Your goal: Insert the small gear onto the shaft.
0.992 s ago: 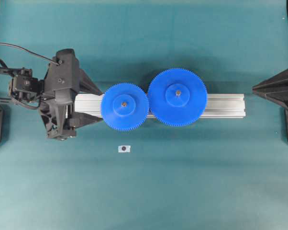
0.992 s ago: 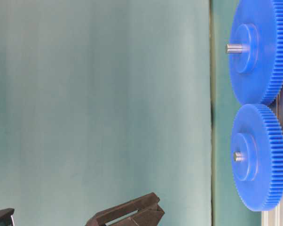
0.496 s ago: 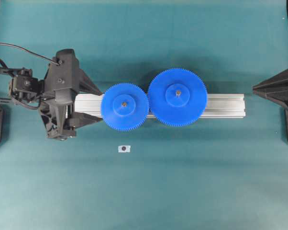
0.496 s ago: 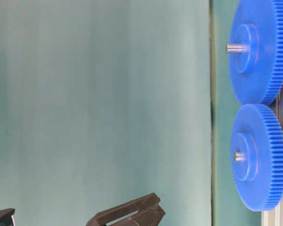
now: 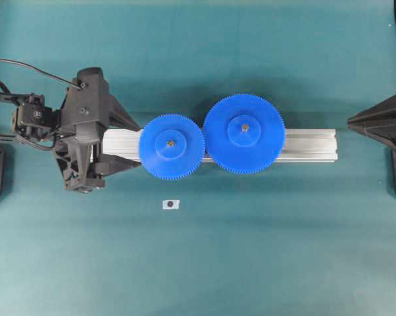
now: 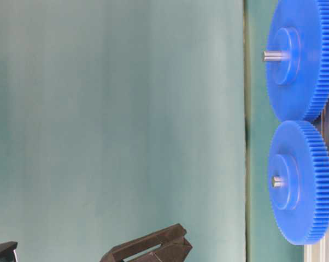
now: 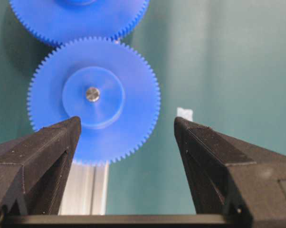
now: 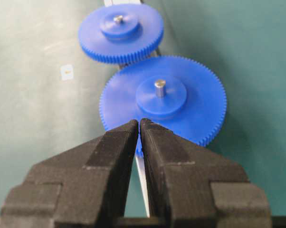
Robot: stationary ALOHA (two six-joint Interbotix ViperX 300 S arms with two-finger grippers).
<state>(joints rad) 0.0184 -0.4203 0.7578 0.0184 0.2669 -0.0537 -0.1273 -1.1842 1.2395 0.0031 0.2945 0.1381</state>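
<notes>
Overhead, small gear [image 5: 171, 146]: flat on the silver rail [image 5: 310, 145], pin tip showing in its hub, teeth meeting those of the large gear [image 5: 244, 133] at about 3 o'clock.
Overhead, shaft [image 5: 170, 205]: metal pin in the small gear's hub, the gear already on it.
Overhead, left gripper [image 5: 133, 146]: spread wide, fingers straddling the rail's end, just at 9 o'clock of the small gear, holding nothing.
Overhead, right gripper [image 5: 351, 121]: at the 3 o'clock edge, well apart from both gears; jaw state unclear here.
Table-level, small gear [image 6: 301, 183]: seen turned on its side, hub and short pin end facing the 9 o'clock side, large gear [image 6: 302, 57] at 12 o'clock from it, teeth touching.
Left wrist, left gripper [image 7: 128, 126]: black fingers far apart, empty; small gear [image 7: 94, 99] near the gap at about 11 o'clock, white marker on the mat [image 7: 185, 113] by the finger at 3 o'clock.
Right wrist, right gripper [image 8: 139, 122]: fingers pressed nearly together, nothing between; large gear [image 8: 163, 104] just beyond the tips, small gear [image 8: 120, 32] further off at 12 o'clock, white marker at 10 o'clock.
</notes>
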